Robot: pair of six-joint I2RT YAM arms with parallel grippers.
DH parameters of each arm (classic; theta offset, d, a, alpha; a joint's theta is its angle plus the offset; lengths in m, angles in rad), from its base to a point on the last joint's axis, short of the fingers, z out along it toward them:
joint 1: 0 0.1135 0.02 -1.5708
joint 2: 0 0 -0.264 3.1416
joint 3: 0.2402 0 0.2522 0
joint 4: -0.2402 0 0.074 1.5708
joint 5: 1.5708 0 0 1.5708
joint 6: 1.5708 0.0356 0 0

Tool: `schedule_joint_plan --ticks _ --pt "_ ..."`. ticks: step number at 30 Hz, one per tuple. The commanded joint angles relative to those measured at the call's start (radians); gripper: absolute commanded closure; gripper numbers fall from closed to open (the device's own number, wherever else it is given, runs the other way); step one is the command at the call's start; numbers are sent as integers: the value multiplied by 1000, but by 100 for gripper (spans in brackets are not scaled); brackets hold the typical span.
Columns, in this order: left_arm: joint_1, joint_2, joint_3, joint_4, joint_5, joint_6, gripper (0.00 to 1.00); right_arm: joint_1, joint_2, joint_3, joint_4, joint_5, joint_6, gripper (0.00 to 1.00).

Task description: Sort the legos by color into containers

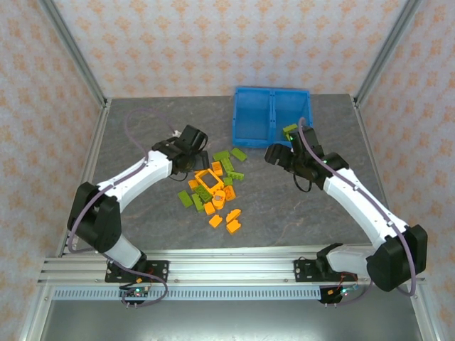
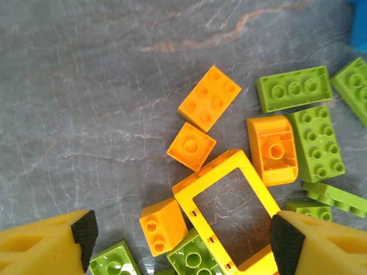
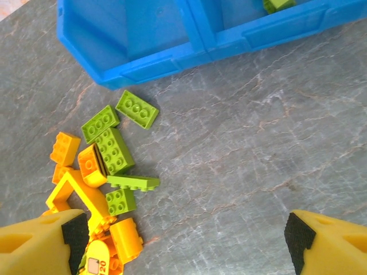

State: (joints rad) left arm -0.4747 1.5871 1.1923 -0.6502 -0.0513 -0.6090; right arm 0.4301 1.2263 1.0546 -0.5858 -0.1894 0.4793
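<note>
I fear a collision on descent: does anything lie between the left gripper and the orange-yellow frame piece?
Nothing visible does. The left gripper is open over the frame piece, though bricks crowd its edges.

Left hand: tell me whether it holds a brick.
No, the left hand hangs open over the yellow frame piece, gripping nothing.

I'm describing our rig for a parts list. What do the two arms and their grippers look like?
The left arm and right arm both have white links with black joint housings. A thin purple cable loops along each. A small green light glows near the right wrist. The left gripper and right gripper each have chunky yellow fingers tipped with black pads.
</note>
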Motion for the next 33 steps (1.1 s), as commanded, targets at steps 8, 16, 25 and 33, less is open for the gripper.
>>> schedule_joint_plan --ticks 8,16,25,33 --pt "-8 165 1 -16 46 -113 41 145 -5 -14 139 -309 -120 10" --pt "-8 262 33 19 51 -118 60 191 -4 5 108 -285 -137 10" --pt "-8 284 37 19 47 -123 84 193 -4 27 86 -244 -117 11" --pt "-8 165 99 -40 32 -103 92 193 -22 39 75 -219 -100 11"
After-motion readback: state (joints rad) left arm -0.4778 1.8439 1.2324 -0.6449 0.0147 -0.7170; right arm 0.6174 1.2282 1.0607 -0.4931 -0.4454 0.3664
